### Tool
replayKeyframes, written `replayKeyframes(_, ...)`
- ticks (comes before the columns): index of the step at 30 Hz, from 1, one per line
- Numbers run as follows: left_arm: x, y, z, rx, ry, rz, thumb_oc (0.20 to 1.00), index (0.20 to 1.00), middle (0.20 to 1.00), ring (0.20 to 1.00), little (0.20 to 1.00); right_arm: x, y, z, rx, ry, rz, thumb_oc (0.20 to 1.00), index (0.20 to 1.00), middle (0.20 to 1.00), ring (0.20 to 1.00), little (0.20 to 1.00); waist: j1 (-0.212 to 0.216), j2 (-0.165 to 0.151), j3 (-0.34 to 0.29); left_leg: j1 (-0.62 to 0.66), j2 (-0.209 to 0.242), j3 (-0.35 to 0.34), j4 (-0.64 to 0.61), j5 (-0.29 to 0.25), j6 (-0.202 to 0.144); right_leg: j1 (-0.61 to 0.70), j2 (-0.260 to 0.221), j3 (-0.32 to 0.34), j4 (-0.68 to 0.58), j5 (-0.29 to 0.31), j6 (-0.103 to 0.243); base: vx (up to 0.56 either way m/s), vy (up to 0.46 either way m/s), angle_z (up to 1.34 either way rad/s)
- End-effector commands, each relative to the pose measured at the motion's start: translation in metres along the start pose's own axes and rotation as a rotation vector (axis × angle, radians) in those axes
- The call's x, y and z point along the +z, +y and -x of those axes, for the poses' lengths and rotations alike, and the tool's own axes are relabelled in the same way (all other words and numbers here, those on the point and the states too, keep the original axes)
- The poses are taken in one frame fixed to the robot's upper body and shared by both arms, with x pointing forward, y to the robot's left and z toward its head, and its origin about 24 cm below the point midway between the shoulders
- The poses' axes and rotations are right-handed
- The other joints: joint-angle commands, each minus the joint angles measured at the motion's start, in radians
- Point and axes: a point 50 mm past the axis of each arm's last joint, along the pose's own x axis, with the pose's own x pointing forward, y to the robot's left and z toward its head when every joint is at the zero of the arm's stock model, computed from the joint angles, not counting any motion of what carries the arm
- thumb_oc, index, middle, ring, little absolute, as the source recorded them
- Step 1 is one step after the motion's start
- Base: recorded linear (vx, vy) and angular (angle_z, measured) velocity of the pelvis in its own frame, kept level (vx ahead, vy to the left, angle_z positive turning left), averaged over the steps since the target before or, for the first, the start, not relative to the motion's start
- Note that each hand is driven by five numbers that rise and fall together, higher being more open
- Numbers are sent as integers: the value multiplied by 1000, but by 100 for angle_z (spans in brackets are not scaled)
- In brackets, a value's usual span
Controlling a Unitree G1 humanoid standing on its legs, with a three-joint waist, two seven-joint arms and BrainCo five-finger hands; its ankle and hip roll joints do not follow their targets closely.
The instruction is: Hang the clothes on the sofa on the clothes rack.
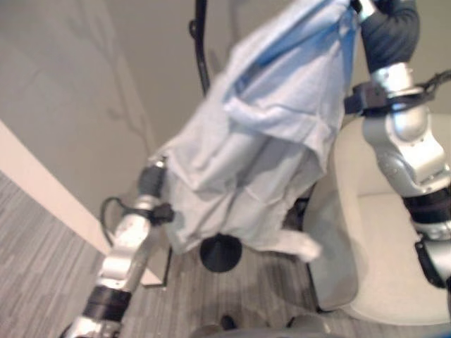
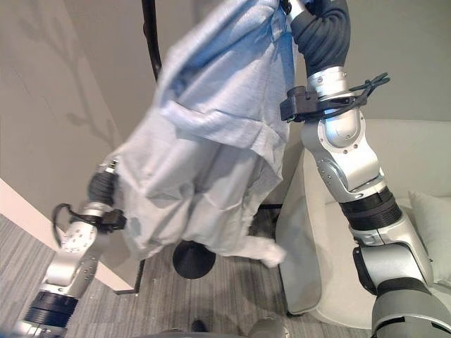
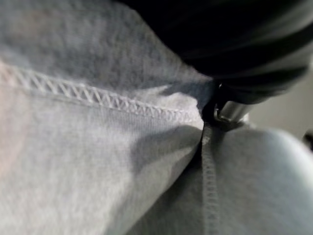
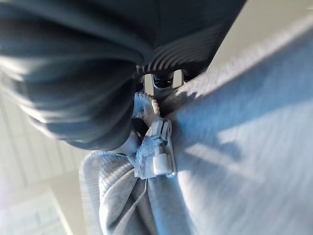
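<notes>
Garment [image 1: 261, 141] drapes over both hands, hiding fingers; rack pole [image 1: 201, 49] partly covered.

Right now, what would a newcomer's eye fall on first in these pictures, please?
A big pale blue-grey garment hangs in mid-air at the centre, held up between both arms. The right hand lifts its top high, while the left hand is buried in its left side edge. Behind it stands the black clothes rack; a cream sofa sits to the right.
</notes>
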Motion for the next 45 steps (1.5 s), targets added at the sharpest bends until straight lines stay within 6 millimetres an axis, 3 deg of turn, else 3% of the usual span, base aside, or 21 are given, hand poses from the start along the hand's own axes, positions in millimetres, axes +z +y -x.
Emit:
replayKeyframes(1, 29, -3, -4, 7, -190, -69, 200, 200, 200, 200, 200, 33, -7, -28, -1, -158, 59, 200, 200, 200, 200, 200, 13, -11, -64, 106, 72, -79, -59, -58, -101, 62, 44, 16, -77, -6, -42, 104, -150, 9)
replayKeyframes(4, 51, 26, -16, 127, -276, -203, 200, 200, 200, 200, 200, 31, -13, -34, 50, -108, 131, 200, 200, 200, 200, 200, 14, -15, -109, 114, 93, -64, -60, -54, -127, 135, 88, 29, -195, 5, -38, 122, -175, 1)
replayKeyframes(8, 64, 33, -28, 171, -324, -283, 200, 200, 200, 200, 200, 29, -18, -38, 51, -87, 167, 200, 200, 200, 200, 200, 11, -12, -119, 118, 103, -62, -60, -51, -138, 159, 107, 29, -232, 5, -41, 53, -105, -13)
replayKeyframes(13, 85, 47, -66, 248, -352, -454, 200, 200, 200, 200, 200, 18, -27, -56, 5, -31, 212, 200, 200, 200, 200, 200, -2, -10, -138, 126, 133, -58, -59, -37, -160, 186, 142, 35, -257, -15, -53, 65, -125, -4)
replayKeyframes(18, 100, 55, -87, 294, -352, -562, 200, 200, 200, 200, 200, 12, -39, -67, -69, -3, 250, 200, 200, 200, 200, 200, -7, -8, -143, 126, 157, -57, -57, -27, -173, 181, 163, 39, -252, -33, -66, 51, -87, -4)
replayKeyframes(23, 148, 65, -119, 370, -393, -729, 200, 200, 200, 200, 200, -6, -68, -78, -190, 101, 332, 200, 200, 200, 200, 200, 1, -17, -146, 121, 195, -56, -49, -1, -197, 179, 201, 37, -257, -52, -81, 74, -124, -1)
replayKeyframes(25, 156, 71, -124, 401, -378, -777, 200, 200, 200, 200, 200, -8, -71, -80, -196, 118, 363, 200, 200, 200, 200, 200, 1, -18, -150, 122, 202, -54, -49, 5, -202, 181, 210, 33, -257, -57, -82, 72, -80, 0)
replayKeyframes(32, 166, 96, -148, 488, -135, -1006, 200, 200, 200, 200, 200, -37, -89, -83, -283, 284, 530, 200, 200, 200, 200, 200, 20, -28, -157, 121, 219, -54, -47, 33, -217, 182, 228, 20, -250, -63, -83, 71, -48, 0)
replayKeyframes(37, 165, 101, -150, 493, -52, -1095, 200, 200, 200, 200, 200, -42, -84, -88, -304, 316, 523, 200, 200, 200, 200, 200, 39, -37, -161, 111, 221, -81, -38, 60, -227, 187, 242, 23, -275, -53, -82, 58, -25, 2)
replayKeyframes(39, 168, 104, -150, 500, -27, -1152, 200, 200, 200, 200, 200, -50, -72, -91, -288, 336, 512, 200, 200, 200, 200, 200, 64, -51, -145, 55, 223, -131, 83, 63, -228, 197, 252, 41, -296, -55, -96, 24, -68, 2)
replayKeyframes(40, 169, 107, -149, 499, -11, -1182, 200, 200, 200, 200, 200, -54, -73, -89, -299, 356, 515, 200, 200, 200, 200, 200, 84, -67, -123, 0, 222, -163, 189, 72, -229, 212, 257, 42, -315, -59, -104, -9, -70, -3)
replayKeyframes(41, 169, 106, -150, 497, -12, -1188, 200, 200, 200, 200, 200, -52, -75, -90, -308, 351, 517, 200, 200, 200, 200, 200, 92, -72, -112, -34, 214, -175, 214, 72, -228, 222, 256, 42, -328, -60, -104, 50, 11, -13)
replayKeyframes(42, 172, 106, -150, 497, -4, -1212, 200, 200, 200, 200, 200, -45, -81, -93, -338, 338, 527, 200, 200, 200, 200, 200, 110, -78, -105, -96, 189, -179, 162, 28, -209, 235, 247, 44, -351, -61, -89, 78, 85, -11)
replayKeyframes(45, 177, 109, -149, 515, -12, -1233, 200, 200, 200, 200, 200, -40, -93, -90, -388, 330, 560, 200, 200, 200, 200, 200, 145, -76, -84, -220, 185, -200, 58, 117, -220, 270, 255, 52, -362, -74, -85, 108, 78, 18)
